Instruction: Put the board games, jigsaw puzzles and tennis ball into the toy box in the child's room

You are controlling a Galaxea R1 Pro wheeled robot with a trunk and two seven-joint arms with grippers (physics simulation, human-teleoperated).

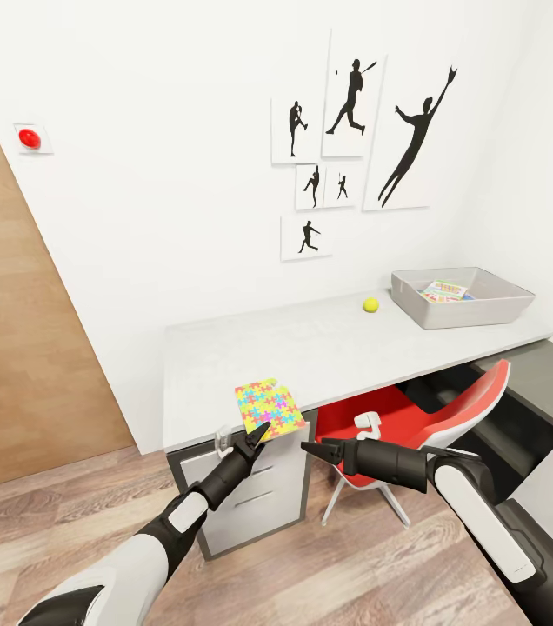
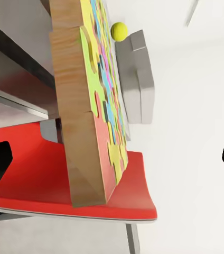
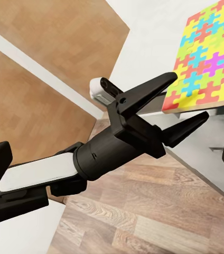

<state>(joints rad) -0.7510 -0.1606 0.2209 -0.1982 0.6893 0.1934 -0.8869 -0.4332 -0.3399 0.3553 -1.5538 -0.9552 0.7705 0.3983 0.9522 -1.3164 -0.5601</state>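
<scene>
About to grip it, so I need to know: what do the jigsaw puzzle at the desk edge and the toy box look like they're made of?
The flat multicoloured jigsaw puzzle seems to be a wooden board: its exposed edge shows tan grain, under a matte painted face of interlocking pieces. The shallow grey toy box looks like smooth moulded plastic, uniform and matte, though coated metal is possible. The left tool is open at the puzzle's edge.

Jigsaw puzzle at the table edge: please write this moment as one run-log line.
left gripper: open, at jigsaw puzzle | puzzle: overhangs table edge | right gripper: open, empty | tennis ball: on table, outside toy box
</scene>
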